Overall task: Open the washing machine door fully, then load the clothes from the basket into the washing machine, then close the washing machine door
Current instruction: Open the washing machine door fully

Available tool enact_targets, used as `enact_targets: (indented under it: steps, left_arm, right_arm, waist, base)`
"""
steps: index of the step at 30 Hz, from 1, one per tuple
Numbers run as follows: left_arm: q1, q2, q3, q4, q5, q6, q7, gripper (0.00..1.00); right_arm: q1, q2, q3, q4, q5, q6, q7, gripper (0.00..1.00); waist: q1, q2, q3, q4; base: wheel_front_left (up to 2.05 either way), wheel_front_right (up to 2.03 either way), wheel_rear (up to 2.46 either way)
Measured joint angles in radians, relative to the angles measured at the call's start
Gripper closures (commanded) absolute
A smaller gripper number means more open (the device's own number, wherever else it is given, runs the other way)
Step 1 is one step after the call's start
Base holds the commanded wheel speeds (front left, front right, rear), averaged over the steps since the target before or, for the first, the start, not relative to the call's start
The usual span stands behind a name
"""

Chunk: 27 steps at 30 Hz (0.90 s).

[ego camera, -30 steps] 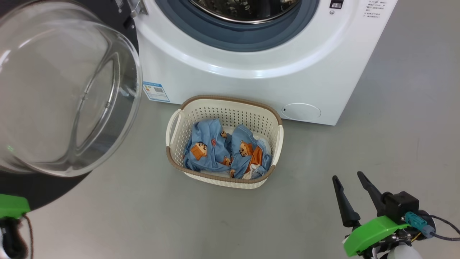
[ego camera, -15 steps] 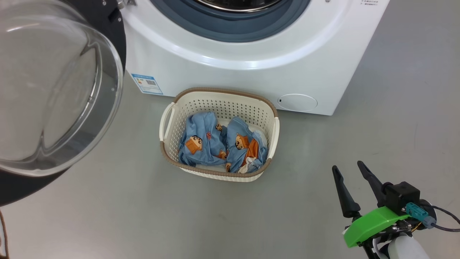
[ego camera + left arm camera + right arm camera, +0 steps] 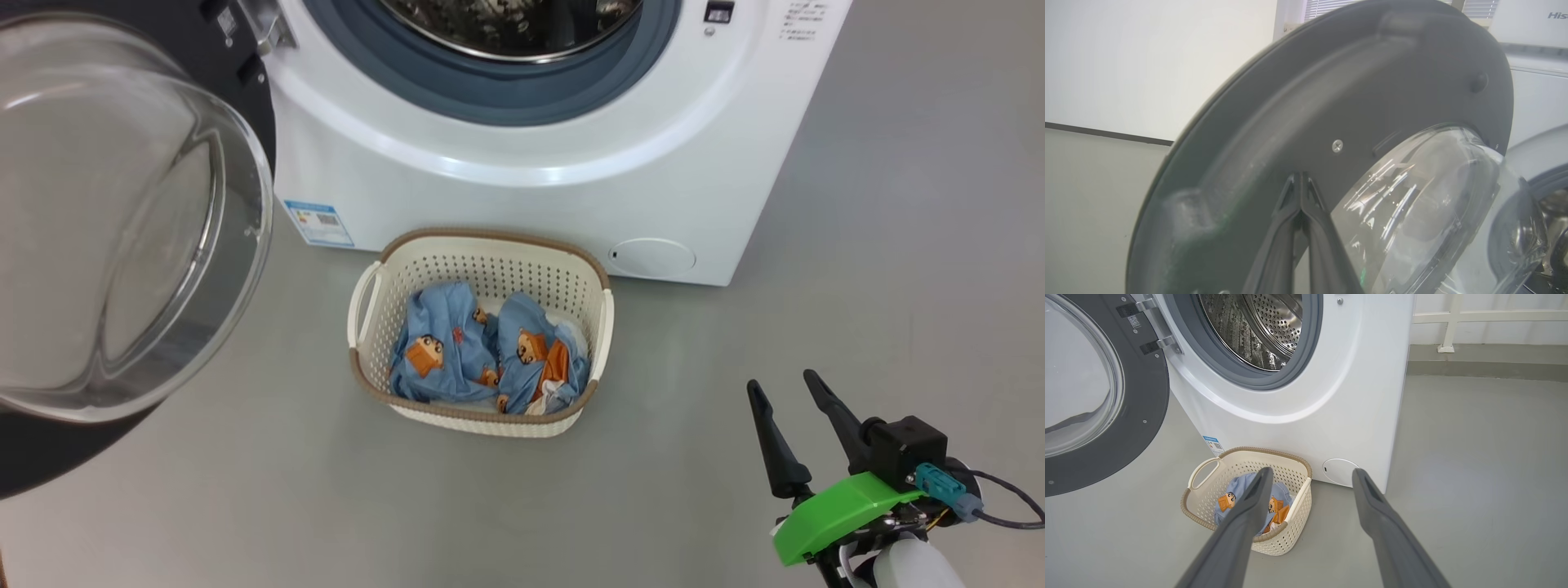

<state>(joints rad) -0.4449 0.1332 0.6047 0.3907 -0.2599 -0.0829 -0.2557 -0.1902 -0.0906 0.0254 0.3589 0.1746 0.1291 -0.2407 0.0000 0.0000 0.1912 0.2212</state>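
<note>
The washing machine [image 3: 531, 180] stands with its door [image 3: 122, 229] swung open to the left, the clear glass bowl bulging toward me. Its steel drum [image 3: 1257, 330] is exposed. In front of it on the floor sits the basket [image 3: 482, 273], holding the blue bear-print clothes [image 3: 457, 351]. My right gripper [image 3: 780, 379] hovers open and holds nothing, to the right of the basket and nearer to me. In the right wrist view that gripper [image 3: 1311, 471] points at the basket [image 3: 1208, 498]. My left gripper [image 3: 1300, 176] is shut, its tips close against the door's dark inner face [image 3: 1290, 122].
A blue label [image 3: 318, 222] and a round cap [image 3: 651, 257] sit low on the washer's front. Bare grey floor spreads to the right of the basket and machine. A white railing [image 3: 1447, 335] runs along the far wall.
The head camera has moved, so the whole picture has shifted. The green part of my left arm has left the lower left corner. My right gripper stays open in much the same spot.
</note>
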Motion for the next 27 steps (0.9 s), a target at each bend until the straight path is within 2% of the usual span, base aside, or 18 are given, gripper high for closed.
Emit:
enact_targets:
  steps: [6,12,23,25,27]
  left_arm:
    - [0.081,-0.036,-0.055,-0.186,0.056,-0.037,0.0,1.0]
    - [0.137,-0.039,-0.135,-0.309,0.072,-0.042,-0.001,1.0]
    - [0.28,-0.039,-0.362,-0.43,0.071,-0.045,0.001,1.0]
    - [0.311,-0.045,-0.384,-0.43,0.071,-0.045,0.009,0.97]
    - [0.342,-0.046,-0.397,-0.431,0.071,-0.045,0.011,0.89]
  right_arm:
    - [0.008,0.007,0.011,0.005,0.019,0.0,-0.008,0.0]
    - [0.026,0.015,0.03,0.003,0.022,0.0,-0.008,0.0]
    - [0.045,0.024,0.075,-0.06,0.034,0.0,-0.009,0.0]
    - [0.049,0.025,0.087,-0.071,0.034,0.0,-0.009,0.0]
    - [0.049,0.026,0.099,-0.088,0.034,0.0,-0.009,0.0]
  waist:
    - [0.0,0.0,-0.045,-0.023]
    - [0.0,0.0,-0.079,-0.055]
    - [0.0,0.0,-0.131,-0.169]
    - [0.0,0.0,-0.138,-0.193]
    - [0.0,0.0,-0.147,-0.219]
  base:
    - [0.0,0.0,0.0]
    - [0.0,0.0,0.0]
    - [0.0,0.0,0.0]
    - [0.0,0.0,0.0]
    - [0.0,0.0,0.0]
